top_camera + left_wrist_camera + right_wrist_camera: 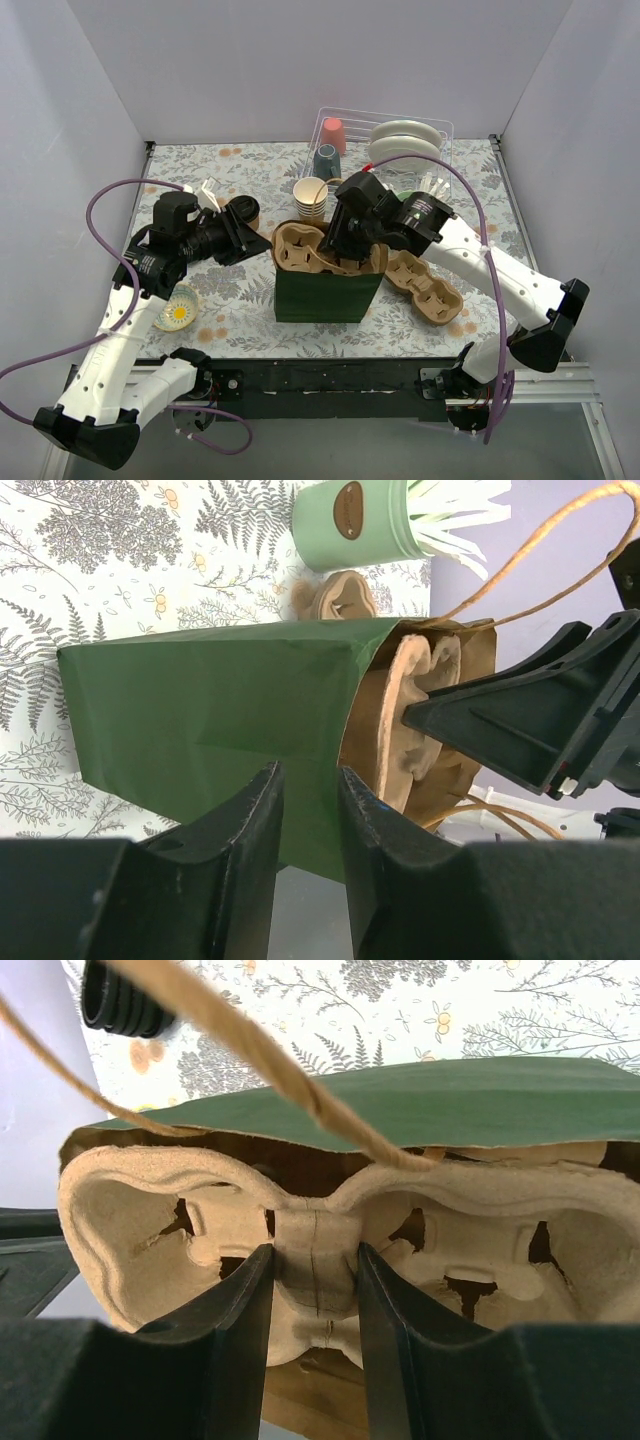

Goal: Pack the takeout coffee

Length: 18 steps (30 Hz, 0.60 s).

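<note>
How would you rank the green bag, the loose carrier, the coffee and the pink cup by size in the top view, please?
Green bag
Loose carrier
Coffee and pink cup: look alike, so unranked

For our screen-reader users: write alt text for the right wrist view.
The right tool grips the middle bridge of a brown pulp cup carrier that sits in the mouth of a green paper bag. A tan twine handle crosses in front, and a floral table cover shows behind.
</note>
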Tool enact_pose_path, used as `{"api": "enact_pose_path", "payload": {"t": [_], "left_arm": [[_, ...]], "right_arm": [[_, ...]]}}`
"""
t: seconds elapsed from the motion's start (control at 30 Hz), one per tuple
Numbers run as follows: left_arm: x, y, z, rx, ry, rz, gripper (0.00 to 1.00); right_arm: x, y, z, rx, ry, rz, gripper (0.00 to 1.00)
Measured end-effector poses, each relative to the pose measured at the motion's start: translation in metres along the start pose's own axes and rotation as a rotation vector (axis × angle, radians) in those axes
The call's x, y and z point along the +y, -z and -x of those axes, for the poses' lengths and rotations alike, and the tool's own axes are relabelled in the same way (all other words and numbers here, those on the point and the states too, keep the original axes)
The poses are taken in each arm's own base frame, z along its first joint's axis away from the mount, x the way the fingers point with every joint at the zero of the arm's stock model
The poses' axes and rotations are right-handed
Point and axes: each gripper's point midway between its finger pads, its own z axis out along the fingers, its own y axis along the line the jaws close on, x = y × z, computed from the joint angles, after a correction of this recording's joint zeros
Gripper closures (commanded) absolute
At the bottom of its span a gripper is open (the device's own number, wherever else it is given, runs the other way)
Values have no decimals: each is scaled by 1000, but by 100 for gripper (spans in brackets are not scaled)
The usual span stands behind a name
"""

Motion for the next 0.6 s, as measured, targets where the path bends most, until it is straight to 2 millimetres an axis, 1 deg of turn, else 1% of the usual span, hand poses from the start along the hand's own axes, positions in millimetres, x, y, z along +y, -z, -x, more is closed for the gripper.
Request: {"api": "enact_pose_path", "payload": {"t": [0.07,0.17,0.23,0.33,0.47,0.6], "left_arm": [[0,0,0,3,1,-2,72],[0,-1,-1,7,2,-2,65],[0,-1,-1,11,5,-2,58],[0,-3,-1,16,15,0,54],[-2,-2,0,11,22,0,49],[-4,-1,3,4,20,1,48]], "right_arm": [[-2,0,-1,3,3,-11,73],[-4,-1,-4,12,11,-37,73],[-5,-2,-5,18,17,-52,73],[-5,-4,-6,22,23,-73,73],[-9,-7,-8,20,32,-98,73],[-11,-8,-9,18,40,-112,74]]}}
